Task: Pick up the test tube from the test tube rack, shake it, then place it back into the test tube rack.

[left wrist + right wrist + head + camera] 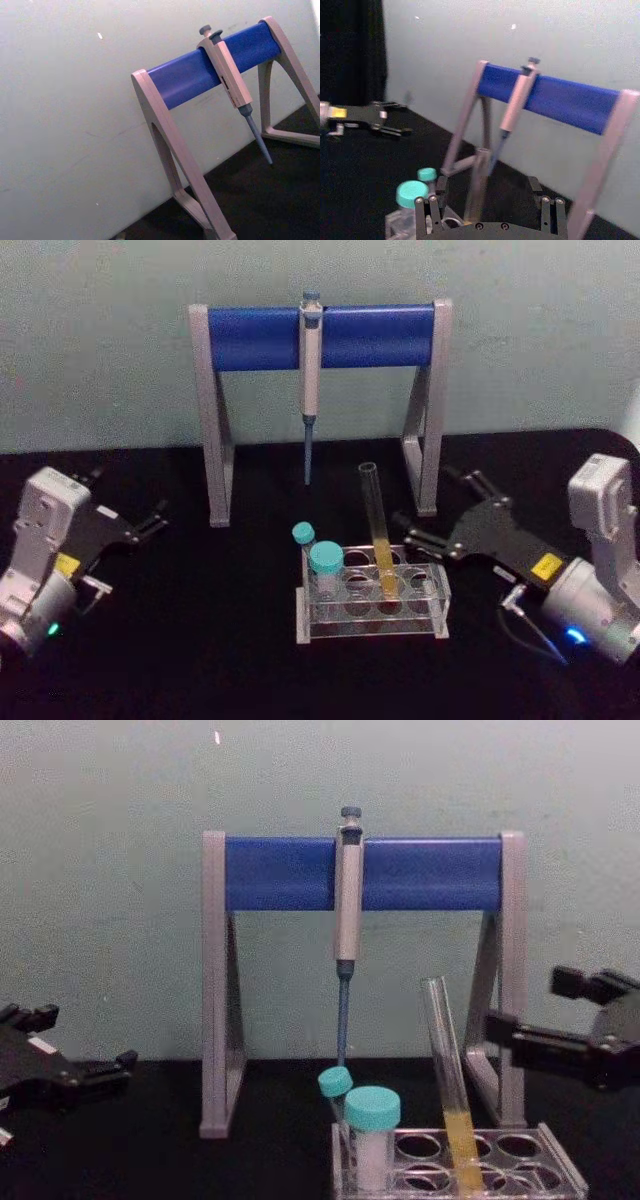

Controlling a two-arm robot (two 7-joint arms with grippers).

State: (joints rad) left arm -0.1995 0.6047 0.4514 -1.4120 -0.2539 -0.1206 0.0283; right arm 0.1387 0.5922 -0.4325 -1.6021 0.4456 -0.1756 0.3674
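Note:
The test tube (377, 525) is a slim clear glass tube with yellow liquid in its lower part. It leans in a hole of the low clear test tube rack (372, 626) at the table's middle. My right gripper (424, 502) is open just right of the tube, at about its mid-height and clear of it. In the right wrist view the tube (478, 184) stands ahead of the open right gripper (488, 212), between its fingers. The chest view shows the tube (445, 1060) tilted in the rack (562, 1172), with the right gripper (532, 1005) beside it. My left gripper (150, 522) rests open at the far left.
A tall grey-and-blue pipette stand (375, 336) stands behind the rack with a pipette (311, 360) hanging from its bar. Two teal-capped vials (326, 558) sit in the rack's left holes, close to the tube. The black table surface lies around the rack.

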